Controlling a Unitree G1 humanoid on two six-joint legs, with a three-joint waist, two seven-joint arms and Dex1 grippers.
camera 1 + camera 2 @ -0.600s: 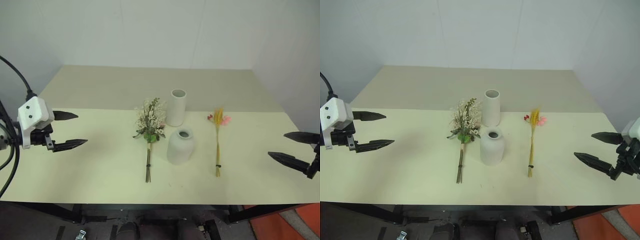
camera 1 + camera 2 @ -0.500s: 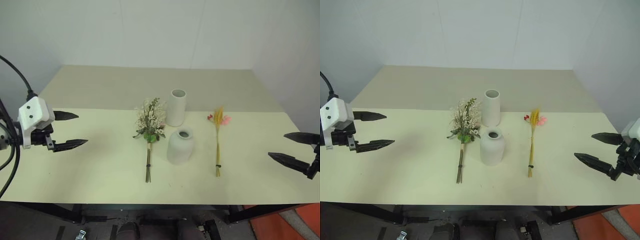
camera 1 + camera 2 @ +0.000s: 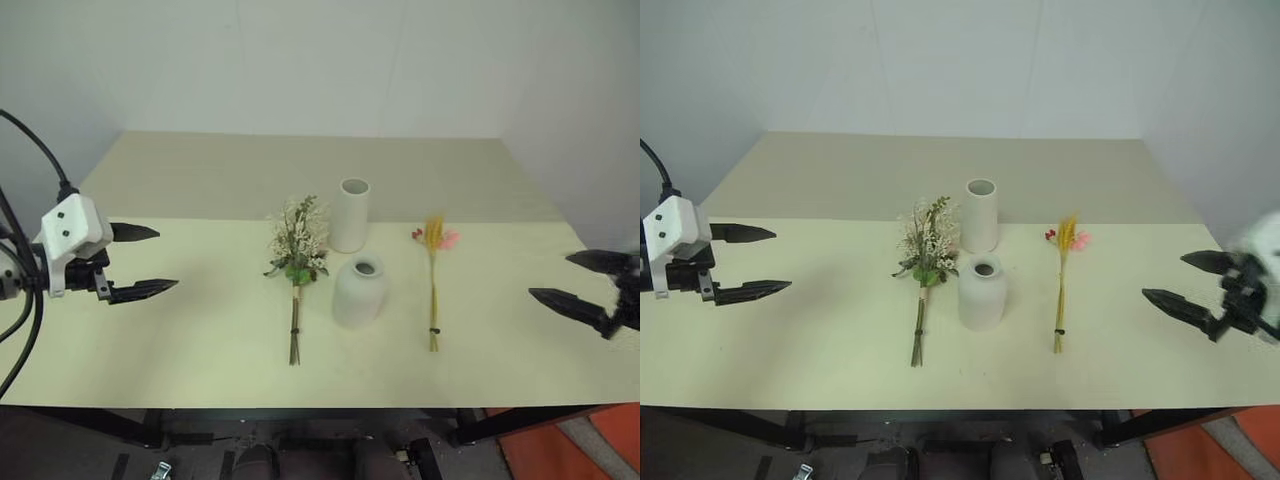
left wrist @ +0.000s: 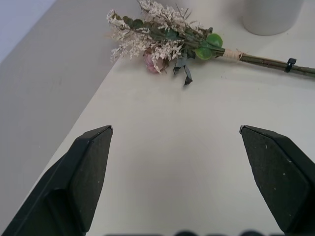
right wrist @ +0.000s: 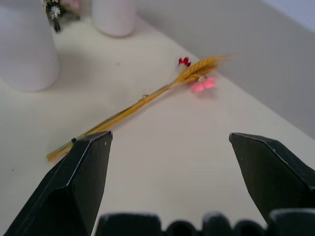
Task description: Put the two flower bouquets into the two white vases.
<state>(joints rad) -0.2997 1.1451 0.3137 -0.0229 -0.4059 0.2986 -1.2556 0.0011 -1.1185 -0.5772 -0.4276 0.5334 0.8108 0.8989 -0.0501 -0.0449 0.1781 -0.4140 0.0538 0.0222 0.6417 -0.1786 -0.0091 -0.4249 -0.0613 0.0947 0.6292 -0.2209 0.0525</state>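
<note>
The bushy bouquet (image 3: 297,250) lies flat on the cream table (image 3: 200,340), left of centre, with its stems toward the front edge. The thin yellow bouquet (image 3: 433,290) lies right of centre. Between them stand the tall cylinder vase (image 3: 349,215) and, in front of it, the dome-shaped vase (image 3: 359,292). My left gripper (image 3: 165,260) hovers open at the far left, well away from the bushy bouquet (image 4: 162,42). My right gripper (image 3: 550,276) hovers open at the far right, apart from the thin bouquet (image 5: 147,98). Neither gripper holds anything.
A white wall stands behind the table and another closes in at the right. The table's front edge (image 3: 320,405) runs well in front of both grippers. Bare tabletop separates each gripper from the nearest bouquet.
My right gripper has risen a little and looks blurred by motion. The left gripper, bouquets and vases have kept their places.
</note>
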